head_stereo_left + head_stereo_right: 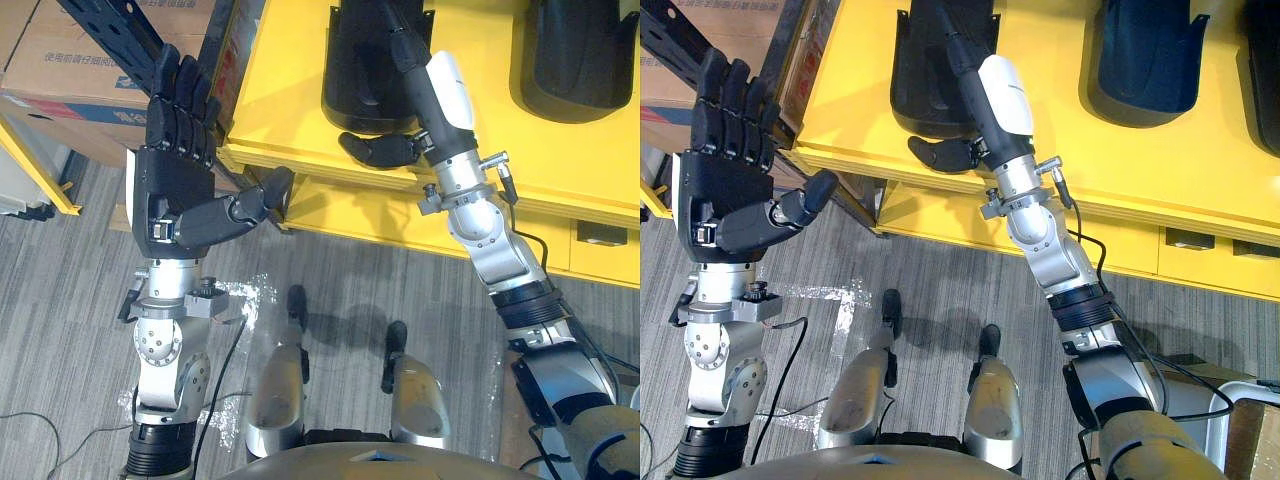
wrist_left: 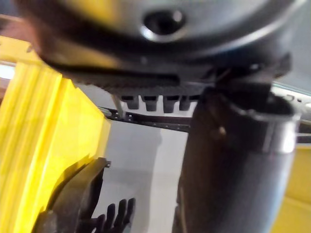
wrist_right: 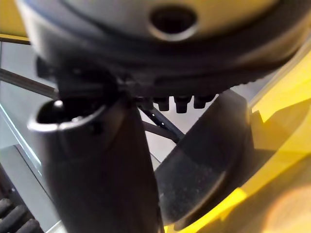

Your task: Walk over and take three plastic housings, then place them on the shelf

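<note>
Plastic housings [image 1: 1150, 60], black, stand in a row on the yellow shelf [image 1: 1200, 170]. A cardboard box [image 1: 70, 60] stands beside the shelf's left end. The left hand [image 1: 175, 180] is raised before the shelf's left corner, fingers straight and spread. The right hand [image 1: 440, 100] is held above the leftmost housing [image 1: 925, 90] at the shelf's front edge, fingers stretched, thumb aside.

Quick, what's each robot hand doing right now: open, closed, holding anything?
Left robot hand: open, fingers straight, raised, holding nothing.
Right robot hand: open, straight fingers above the black housing, not curled round it.
</note>
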